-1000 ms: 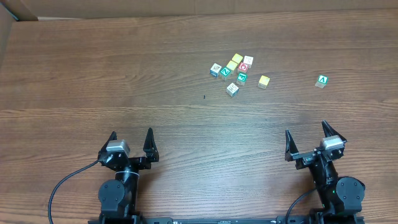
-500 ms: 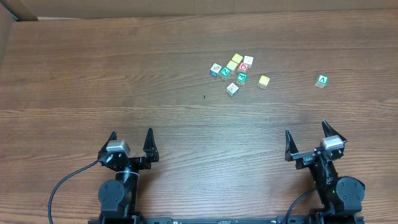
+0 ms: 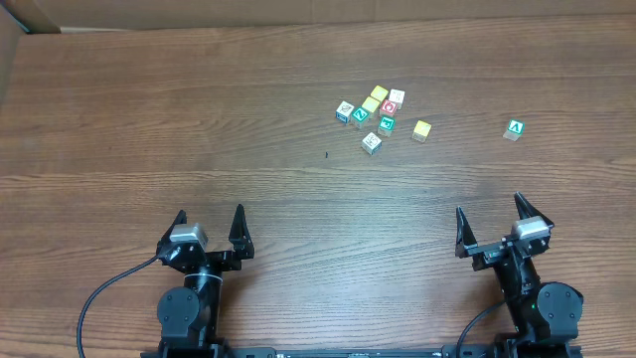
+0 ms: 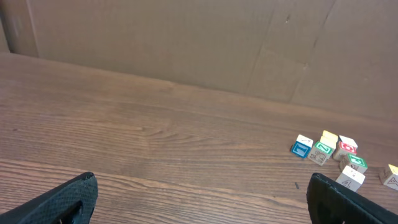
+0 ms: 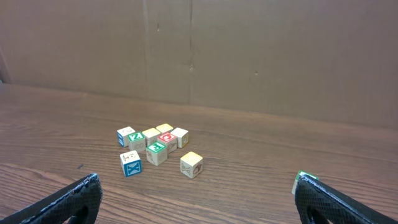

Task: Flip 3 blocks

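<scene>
Seen from the left wrist, the pale yellow block point(image 4: 392, 176) is cut off by the right edge of the frame. From the right wrist, the green block with a white A point(image 5: 304, 178) peeks out just behind a dark fingertip, most of it hidden. Some prints on the top faces are clear enough to read from overhead. In both wrist views only the tips of the fingers show, down in the bottom corners.

A cardboard wall point(image 5: 249, 56) stands along the far edge of the wooden worktop point(image 3: 149, 119). A black cable point(image 3: 99, 298) loops out from the base of the left arm. A tiny dark speck point(image 3: 327, 154) lies on the wood, near the blocks on their left. A tight huddle of other blocks, one of them a red-faced block point(image 3: 389, 106), sits right of centre toward the far side.

The left gripper point(image 3: 209, 214) and the right gripper point(image 3: 489, 207) both stand spread wide with nothing between their fingers. They are at the near edge, well apart from every block.

The white-topped block with a blue side point(image 3: 345, 112) sits at the left end of the huddle. The white-topped block with a blue X point(image 3: 372, 142) sits alone just in front of it. The pale yellow block rests off to the right, between the huddle and the A block. All three are small wooden cubes lying flat.
</scene>
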